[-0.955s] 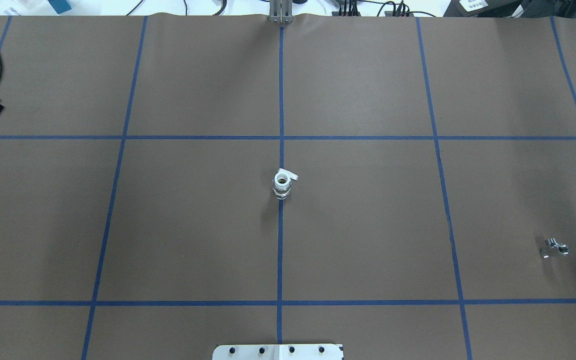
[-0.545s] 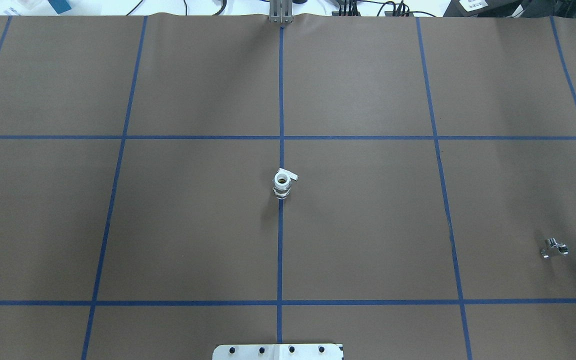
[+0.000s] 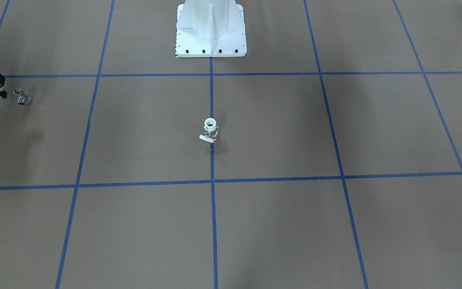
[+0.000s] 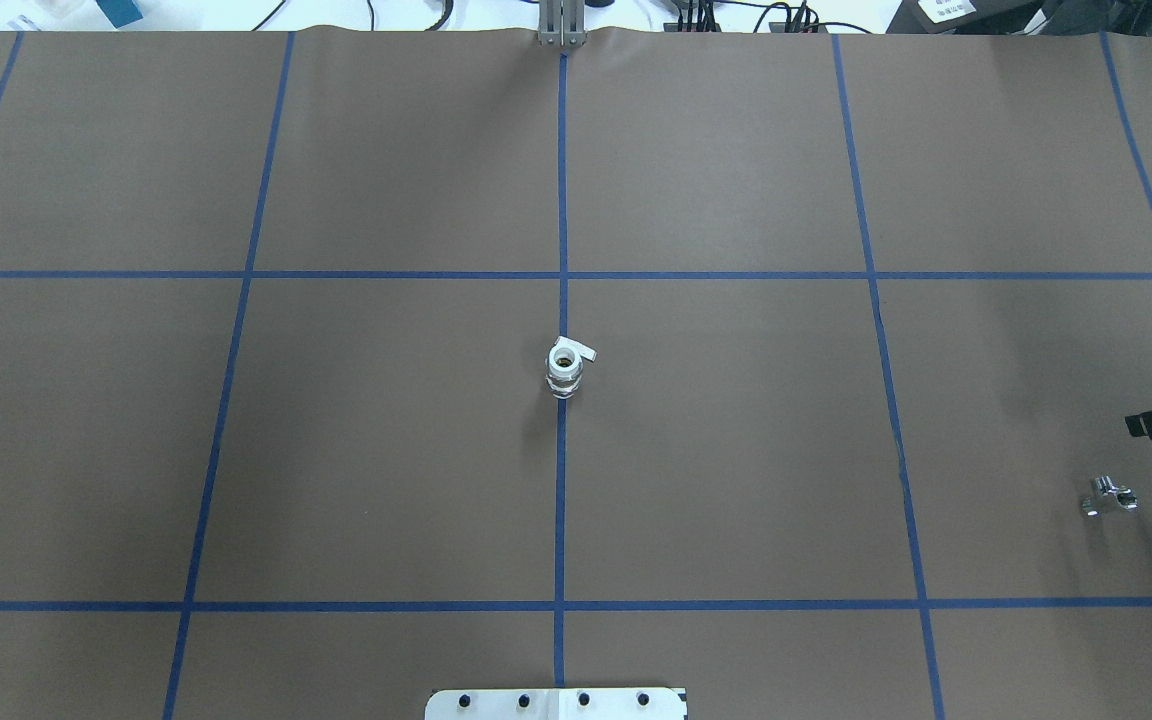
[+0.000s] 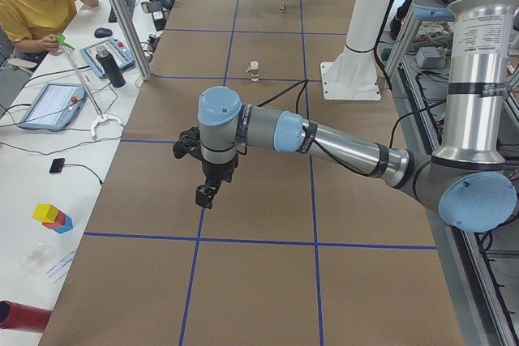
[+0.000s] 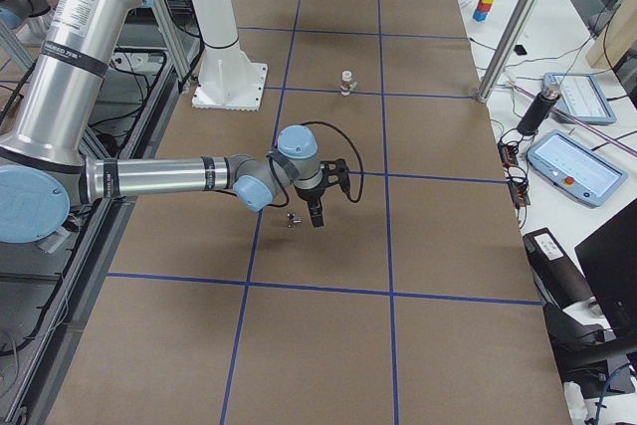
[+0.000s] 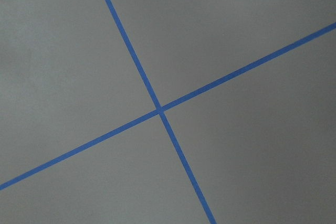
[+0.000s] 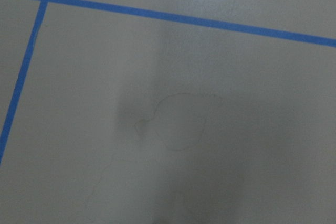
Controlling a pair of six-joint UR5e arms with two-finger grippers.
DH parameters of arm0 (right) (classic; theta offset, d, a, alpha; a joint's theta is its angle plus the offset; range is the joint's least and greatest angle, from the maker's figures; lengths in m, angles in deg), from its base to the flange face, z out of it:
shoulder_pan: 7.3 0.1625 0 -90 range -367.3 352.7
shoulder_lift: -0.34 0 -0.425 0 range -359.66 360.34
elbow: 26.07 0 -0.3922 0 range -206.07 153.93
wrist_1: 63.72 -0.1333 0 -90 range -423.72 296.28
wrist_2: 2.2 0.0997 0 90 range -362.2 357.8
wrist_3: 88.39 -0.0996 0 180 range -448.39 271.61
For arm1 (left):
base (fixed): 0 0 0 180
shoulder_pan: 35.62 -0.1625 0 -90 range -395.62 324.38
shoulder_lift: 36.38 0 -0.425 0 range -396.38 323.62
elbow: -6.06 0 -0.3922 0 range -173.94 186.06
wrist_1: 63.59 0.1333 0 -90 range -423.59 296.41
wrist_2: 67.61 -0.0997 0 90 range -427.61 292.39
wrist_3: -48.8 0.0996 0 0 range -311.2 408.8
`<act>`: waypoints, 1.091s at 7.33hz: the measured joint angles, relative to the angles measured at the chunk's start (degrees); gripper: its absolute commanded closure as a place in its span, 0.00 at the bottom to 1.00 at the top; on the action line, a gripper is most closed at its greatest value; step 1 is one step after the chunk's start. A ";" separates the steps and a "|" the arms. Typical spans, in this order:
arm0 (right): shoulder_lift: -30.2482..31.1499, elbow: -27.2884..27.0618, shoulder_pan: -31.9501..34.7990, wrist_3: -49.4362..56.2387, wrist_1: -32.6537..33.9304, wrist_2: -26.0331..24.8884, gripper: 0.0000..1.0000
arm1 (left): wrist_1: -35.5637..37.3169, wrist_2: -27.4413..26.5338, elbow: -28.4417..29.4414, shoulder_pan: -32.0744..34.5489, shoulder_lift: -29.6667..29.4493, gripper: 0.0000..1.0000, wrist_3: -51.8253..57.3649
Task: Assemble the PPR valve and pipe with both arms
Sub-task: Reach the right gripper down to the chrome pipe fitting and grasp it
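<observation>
right gripper (image 4: 1141,424) has come further in from the 3 o'clock edge of the overhead view and now hovers near the pipe (image 4: 1108,497), at its 1 o'clock, not touching; can't tell if its jaws are apart or together. pipe lies on the table (image 4: 736,450) at 4 o'clock from the ppr valve (image 4: 565,368). valve stands upright at table centre on the blue tape (image 7: 160,109), tab at its 1 o'clock. only the left side view shows the left gripper (image 5: 207,194), hanging over the table, well apart from the valve; its jaws: cannot tell. both wrist views show only paper and tape.
</observation>
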 measured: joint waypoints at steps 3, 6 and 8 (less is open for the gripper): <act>3.60 0.01 -7.46 -6.39 -5.59 -4.20 0.00 | -1.67 0.03 -0.15 0.07 0.48 0.00 0.06; 3.36 1.69 -15.11 -10.48 -9.20 -9.77 0.05 | -3.65 0.03 -0.02 0.07 0.95 0.00 0.05; 3.60 2.64 -16.60 -10.59 -10.56 -10.92 0.42 | -3.99 0.03 0.00 0.07 0.99 0.00 0.04</act>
